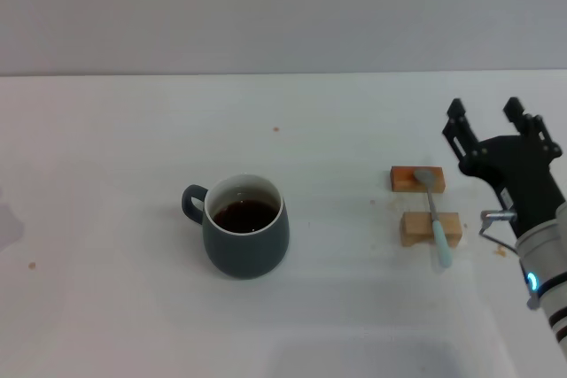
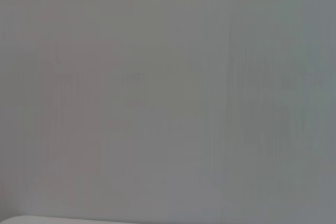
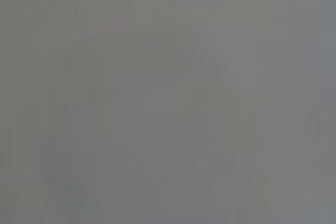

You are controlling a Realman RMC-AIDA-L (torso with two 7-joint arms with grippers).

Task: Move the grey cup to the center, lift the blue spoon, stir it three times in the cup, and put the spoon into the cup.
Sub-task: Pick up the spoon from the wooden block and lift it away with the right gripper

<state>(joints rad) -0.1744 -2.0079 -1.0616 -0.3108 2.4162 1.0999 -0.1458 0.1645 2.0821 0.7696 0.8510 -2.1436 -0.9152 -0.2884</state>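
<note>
right gripper (image 1: 485,114): black, 2 fingers spread apart with nothing between them, raised at the right edge of the table (image 1: 133,130), beyond and to the right of the spoon. its arm enters from the lower right corner of the head view. left gripper: not in view in any picture; the left wrist view and the right wrist view show only a blank grey field.

blue spoon (image 1: 434,219): lies across 2 wooden blocks (image 1: 417,179), metal bowl resting on the farther, darker block, neck and pale blue handle crossing the nearer, lighter block (image 1: 431,228), handle end overhanging toward the robot. the blocks hold the handle clear of the table surface.

grey cup (image 1: 245,227): upright, left of the spoon and well apart from it, near the middle of the table, loop handle pointing to the robot's left, dark liquid inside. judged already about centred.

step in hand, as judged: reaching for the spoon with the right gripper. to do it well, bring the gripper back toward the robot and down over the handle, near the gap between the 2 blocks, with the fingers straddling the handle crosswise. close only once both fingers are below the handle's top edge. lift straight up so neither block is dragged. grip toward the handle end, leaving the bowl free to dip into the cup.
</note>
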